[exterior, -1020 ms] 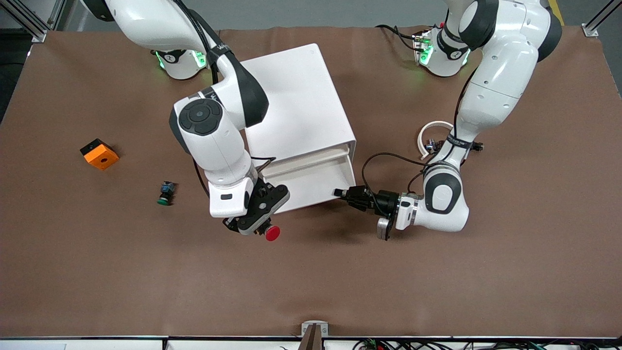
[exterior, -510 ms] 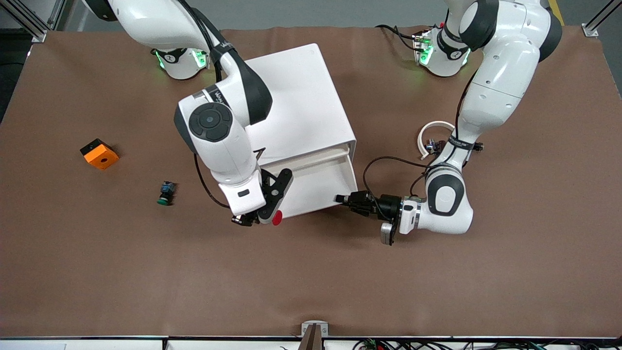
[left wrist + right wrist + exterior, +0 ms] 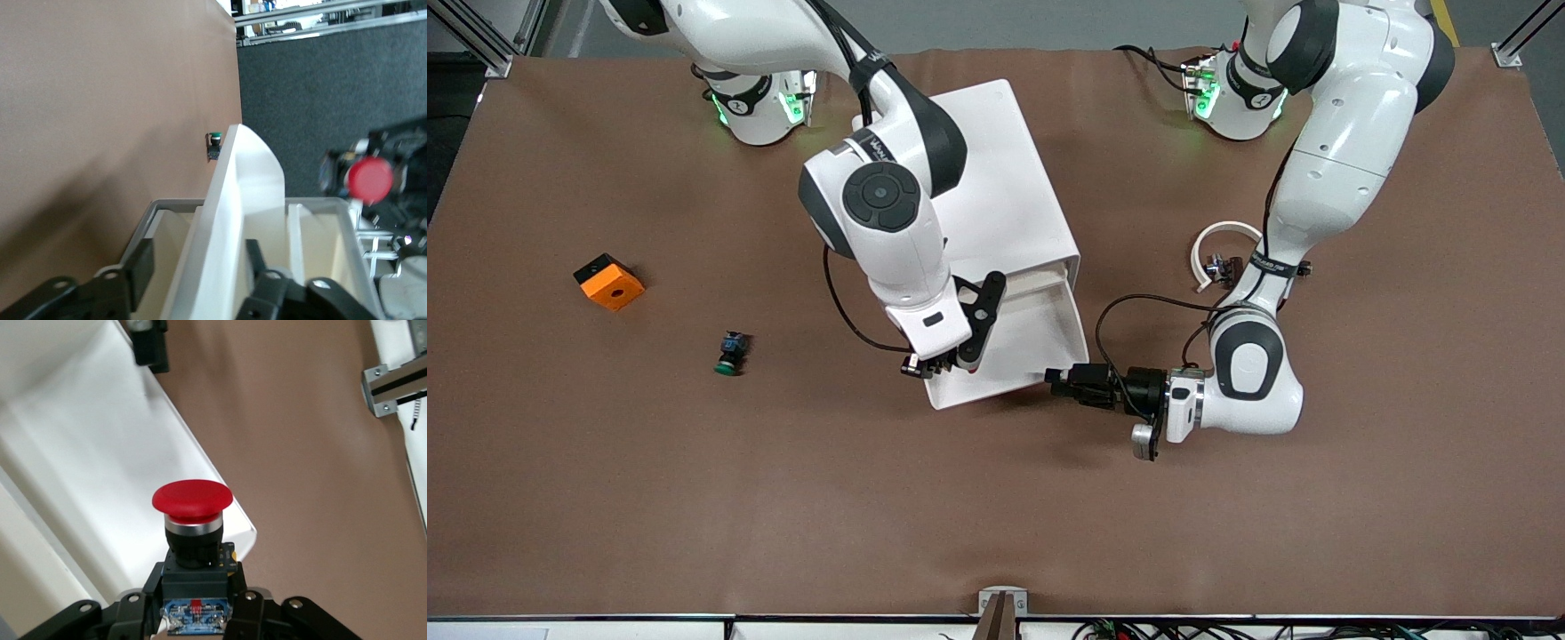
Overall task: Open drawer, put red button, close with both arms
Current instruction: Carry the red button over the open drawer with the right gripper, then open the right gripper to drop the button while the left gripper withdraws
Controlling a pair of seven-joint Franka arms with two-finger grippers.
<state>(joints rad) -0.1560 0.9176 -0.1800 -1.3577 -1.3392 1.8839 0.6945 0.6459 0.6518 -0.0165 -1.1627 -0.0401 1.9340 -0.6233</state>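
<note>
My right gripper [image 3: 197, 600] is shut on the black-and-blue body of the red button [image 3: 192, 499], cap upward, and holds it over the open white drawer [image 3: 1040, 342]. In the front view that gripper [image 3: 947, 364] hangs above the drawer's corner toward the right arm's end, and the button is mostly hidden there. My left gripper [image 3: 200, 263] is open, one finger on each side of the drawer's front wall [image 3: 233, 220], with a gap on both sides. In the front view it [image 3: 1060, 380] sits at the front wall's end toward the left arm's end. The left wrist view also shows the red button [image 3: 371, 180].
The drawer belongs to a white cabinet [image 3: 983, 169] at mid-table. A green-capped button [image 3: 730, 353] and an orange block with a hole [image 3: 608, 281] lie on the brown table [image 3: 996, 516] toward the right arm's end.
The right arm has carried the red button from over the table in front of the drawer to above the drawer. The drawer front and left gripper have come nearer the front camera.
</note>
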